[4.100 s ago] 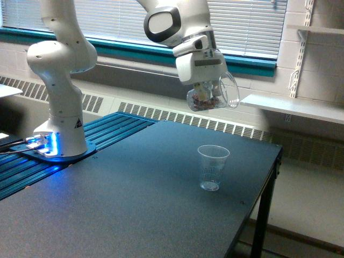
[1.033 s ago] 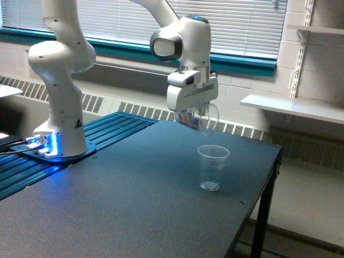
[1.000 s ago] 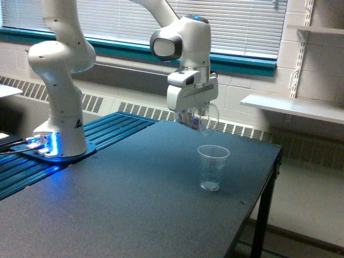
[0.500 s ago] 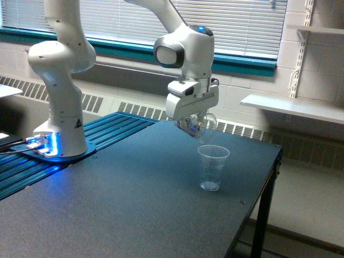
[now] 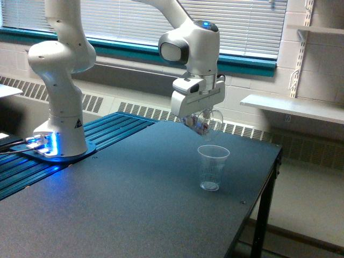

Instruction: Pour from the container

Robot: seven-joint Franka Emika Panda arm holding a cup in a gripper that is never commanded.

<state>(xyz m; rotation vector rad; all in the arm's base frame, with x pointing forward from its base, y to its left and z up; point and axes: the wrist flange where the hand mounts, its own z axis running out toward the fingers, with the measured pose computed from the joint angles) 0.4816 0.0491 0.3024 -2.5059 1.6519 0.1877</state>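
Dark desk (image 5: 107,204), far-right corner: end effector (image 5: 201,122) pinching the container (image 5: 205,125) has shifted, tipped over the ribbed cup (image 5: 213,167) — pour's prob. starting.

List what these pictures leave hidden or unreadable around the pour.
- Claw: in the exterior view its fingers sit under the hand housing and behind the container, so the grip itself is not visible.
- Container contents: a small dark blur, too small to identify or to tell whether anything is falling.
- Ribbed cup: clear walls, too small to tell if anything lies inside.
- Arm: upper links cut off by the top edge.
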